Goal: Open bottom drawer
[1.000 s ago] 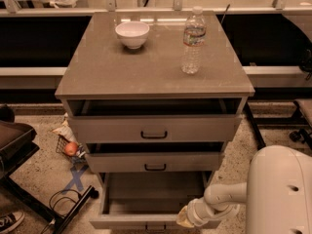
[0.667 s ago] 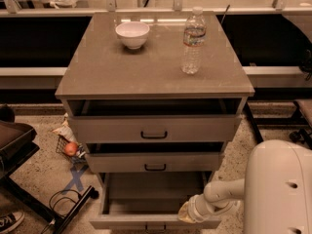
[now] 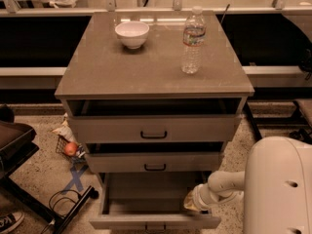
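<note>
Nearest, at six o'clock, the bottom drawer [image 3: 146,195] stands pulled well out, showing its grey interior. The gripper [image 3: 191,202] sits over the drawer's edge at five o'clock, its grip hidden from view. Farther back on the cabinet top [image 3: 151,72] are a bowl [image 3: 132,33] at eleven and a water bottle [image 3: 193,40] at one.

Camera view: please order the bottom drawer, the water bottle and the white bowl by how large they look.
1. bottom drawer, pulled out, with the end effector at its right side.
2. water bottle, clearly taller than the bowl.
3. white bowl, smallest.
</note>
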Controlling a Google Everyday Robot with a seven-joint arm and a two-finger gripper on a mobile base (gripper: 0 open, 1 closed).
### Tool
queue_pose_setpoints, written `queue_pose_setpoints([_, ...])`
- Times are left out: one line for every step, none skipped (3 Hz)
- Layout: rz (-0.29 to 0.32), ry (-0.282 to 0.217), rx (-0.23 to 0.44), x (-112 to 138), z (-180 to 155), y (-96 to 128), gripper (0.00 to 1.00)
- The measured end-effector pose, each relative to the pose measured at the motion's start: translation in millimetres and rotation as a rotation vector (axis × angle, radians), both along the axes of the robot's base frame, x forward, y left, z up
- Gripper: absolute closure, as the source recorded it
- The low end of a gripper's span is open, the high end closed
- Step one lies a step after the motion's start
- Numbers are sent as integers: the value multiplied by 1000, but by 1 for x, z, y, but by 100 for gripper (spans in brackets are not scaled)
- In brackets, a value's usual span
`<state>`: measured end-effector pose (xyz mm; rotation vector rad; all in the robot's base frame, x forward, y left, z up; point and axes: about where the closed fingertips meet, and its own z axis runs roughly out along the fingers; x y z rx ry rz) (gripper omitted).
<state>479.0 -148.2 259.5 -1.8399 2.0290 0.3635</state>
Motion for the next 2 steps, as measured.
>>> queue_pose_setpoints([-18,12,57,8,-25,-4,100])
queue_pose_setpoints([-42,20,140,24,-59,0,100])
